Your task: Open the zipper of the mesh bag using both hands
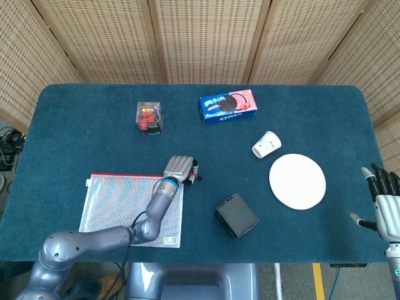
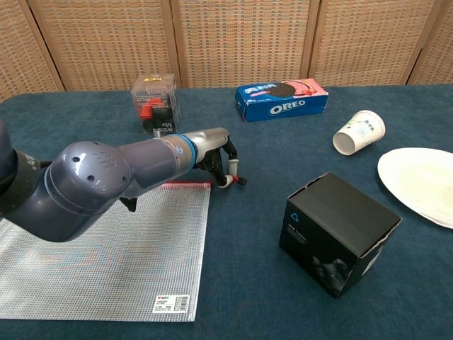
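The mesh bag [image 1: 122,203] [image 2: 106,248] lies flat at the table's front left, its red zipper strip [image 1: 125,176] [image 2: 187,183] along the far edge. My left hand [image 1: 179,167] [image 2: 212,147] sits at the bag's far right corner. Its fingers curl down around the small red zipper pull [image 1: 196,177] [image 2: 236,180], which sticks out just past the corner. My left forearm lies across the bag. My right hand [image 1: 385,201] hangs off the table's right edge in the head view, fingers spread, holding nothing.
A black box [image 1: 237,215] [image 2: 340,231] stands right of the bag. Further right are a white plate [image 1: 297,181] [image 2: 417,183] and a tipped paper cup [image 1: 265,144] [image 2: 359,132]. An Oreo box [image 1: 228,106] [image 2: 281,98] and a clear box of red items [image 1: 149,117] [image 2: 154,103] sit at the back.
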`<state>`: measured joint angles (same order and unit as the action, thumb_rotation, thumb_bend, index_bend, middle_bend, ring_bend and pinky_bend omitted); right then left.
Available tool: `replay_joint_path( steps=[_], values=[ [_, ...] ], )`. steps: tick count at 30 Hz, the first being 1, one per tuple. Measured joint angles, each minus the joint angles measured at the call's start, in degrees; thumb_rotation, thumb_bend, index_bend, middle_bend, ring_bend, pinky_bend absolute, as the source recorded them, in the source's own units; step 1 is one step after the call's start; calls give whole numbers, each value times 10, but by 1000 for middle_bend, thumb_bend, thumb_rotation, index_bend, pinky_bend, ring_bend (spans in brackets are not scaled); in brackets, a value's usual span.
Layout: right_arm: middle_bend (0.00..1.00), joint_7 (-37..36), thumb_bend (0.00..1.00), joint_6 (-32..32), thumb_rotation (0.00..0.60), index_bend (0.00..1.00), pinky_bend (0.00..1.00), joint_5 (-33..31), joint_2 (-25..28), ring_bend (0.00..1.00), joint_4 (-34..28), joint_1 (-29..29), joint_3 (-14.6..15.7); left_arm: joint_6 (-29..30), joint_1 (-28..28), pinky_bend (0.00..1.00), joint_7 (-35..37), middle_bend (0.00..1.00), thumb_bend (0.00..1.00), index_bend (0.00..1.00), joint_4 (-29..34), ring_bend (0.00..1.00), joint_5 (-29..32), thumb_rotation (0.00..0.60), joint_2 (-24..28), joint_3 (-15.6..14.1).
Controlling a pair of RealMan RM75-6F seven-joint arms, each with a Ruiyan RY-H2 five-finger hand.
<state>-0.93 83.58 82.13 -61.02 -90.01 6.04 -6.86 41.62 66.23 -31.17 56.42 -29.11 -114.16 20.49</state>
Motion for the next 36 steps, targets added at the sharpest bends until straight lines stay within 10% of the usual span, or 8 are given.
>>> replay_joint_path(
  steps=[20,29,36],
  values=[
    [52,-60,0,-51,600,112,0,14,9,6,-12,28,2,42,-81,1000,106,979,683,660,209,985,-107,600,146,7],
    [333,-136,0,-225,600,282,30,-20,54,340,-60,148,-48,49,-123,1000,214,979,683,660,311,985,-189,600,225,26],
    [701,-194,0,-368,600,301,601,-92,54,750,-84,242,-84,47,-124,1000,247,979,684,660,339,985,-181,600,245,50]
  ],
)
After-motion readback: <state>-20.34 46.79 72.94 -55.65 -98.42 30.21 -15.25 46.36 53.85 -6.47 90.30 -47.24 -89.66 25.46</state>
